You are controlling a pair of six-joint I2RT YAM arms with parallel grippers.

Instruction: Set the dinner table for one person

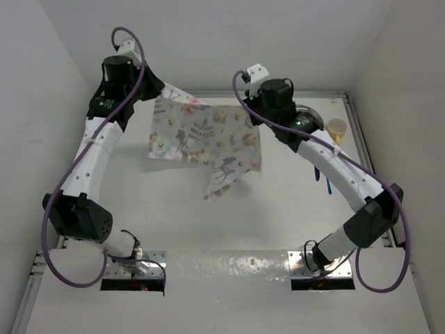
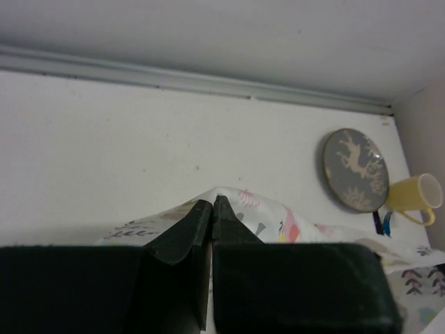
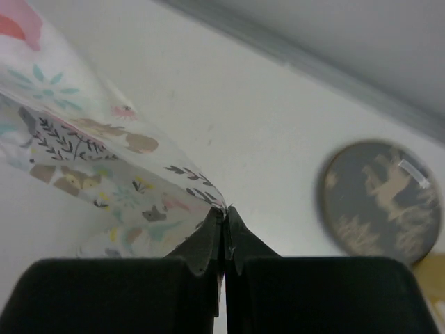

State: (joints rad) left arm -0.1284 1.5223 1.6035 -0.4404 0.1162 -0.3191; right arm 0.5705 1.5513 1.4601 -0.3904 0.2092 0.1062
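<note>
Both arms were up! The left tool [image 2: 213,204] was clamped on one far corner of the animal-print cloth [image 1: 205,136]. The right tool [image 3: 224,211] was pinched tight on the other. The sheet hung between them, one near corner drooping. Beneath it spread the white table [image 1: 174,209], with a deer plate [image 2: 354,170] and yellow cup [image 2: 415,193] near its far right corner.

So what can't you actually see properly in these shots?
Plate: top view, the right arm hides most of it; blurred in the right wrist view.
Blue items: top view, partly under that arm, too small to identify.
Cup: right wrist view, cut off at the corner.
Table beneath the cloth: top view, the cloth covers it.
</note>
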